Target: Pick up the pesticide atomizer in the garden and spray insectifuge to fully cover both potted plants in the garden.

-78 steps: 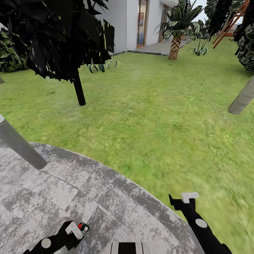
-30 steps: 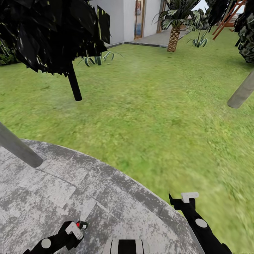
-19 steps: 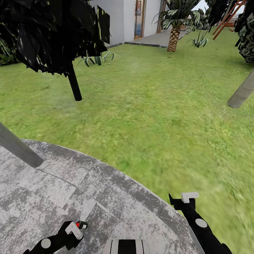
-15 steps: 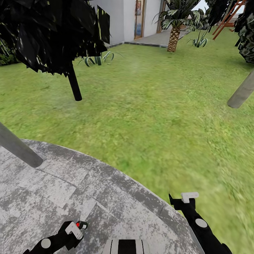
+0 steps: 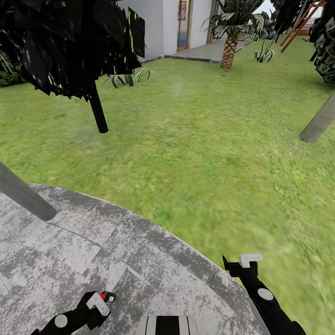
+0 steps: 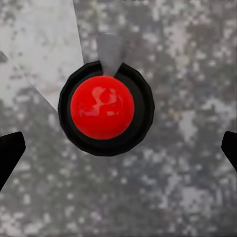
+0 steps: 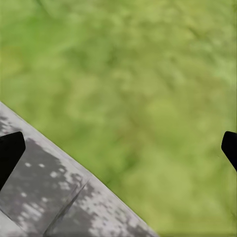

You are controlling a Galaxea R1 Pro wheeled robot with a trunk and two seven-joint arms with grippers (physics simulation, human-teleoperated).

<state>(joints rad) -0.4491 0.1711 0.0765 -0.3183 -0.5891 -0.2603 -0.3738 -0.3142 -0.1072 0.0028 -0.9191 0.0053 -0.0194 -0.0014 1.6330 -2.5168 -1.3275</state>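
Standing on the garden's round patio (image 5: 70, 242), mottled grey slabs curving against blurred lawn (image 5: 209, 139). Left gripper (image 6: 118, 148): dark fingertips at opposite frame edges, spread wide, gripping nothing; between them a glossy red dome in a black notched ring (image 6: 103, 114), identity unclear. Right gripper (image 7: 118, 148): fingertips equally wide apart, empty, over the patio rim and grass. Grey post (image 5: 23, 193), cut off by the frame. Dark jagged shrub (image 5: 70, 42). Low spiky green rosettes (image 5: 130, 78) beside it and another (image 5: 262, 55) near the scaly palm (image 5: 229, 46); pots indistinct.
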